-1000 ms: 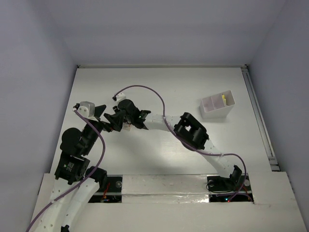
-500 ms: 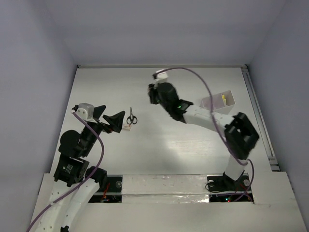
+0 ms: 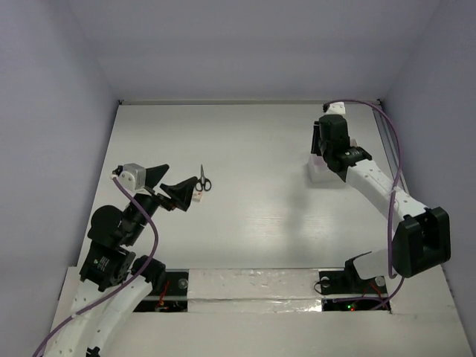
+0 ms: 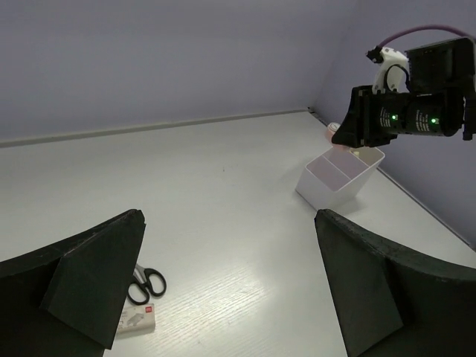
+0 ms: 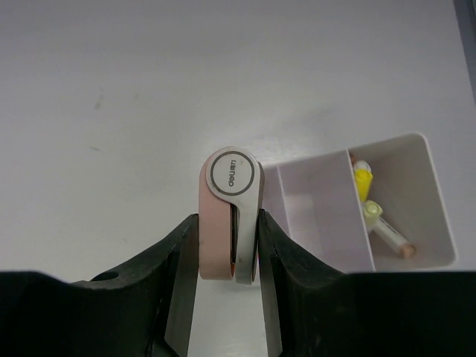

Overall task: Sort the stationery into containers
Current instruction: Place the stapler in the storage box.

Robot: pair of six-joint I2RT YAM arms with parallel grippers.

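My right gripper [image 5: 229, 249] is shut on a pink-and-grey flat piece with a round logo end [image 5: 230, 195]. It holds the piece above the table, just left of the translucent three-compartment box [image 5: 316, 223]. The box's right compartment holds pens with yellow ends [image 5: 366, 195]. From the top view the right gripper [image 3: 328, 146] hangs over the box [image 3: 327, 175] and hides most of it. My left gripper [image 3: 181, 177] is open and empty. Small black-handled scissors [image 3: 202, 181] and a tiny pale block [image 3: 196, 197] lie just beyond it; the left wrist view shows the scissors [image 4: 146, 282] and the block [image 4: 138, 321] by its left finger.
The box [image 4: 338, 178] stands at the far right of the white table, near a rail [image 3: 394, 175] along the right edge. Grey walls close in the table on three sides.
My right arm has swung from the left-centre of the table, by the scissors, across to the box at the right, carrying the pink-and-grey piece. The left gripper has barely moved.
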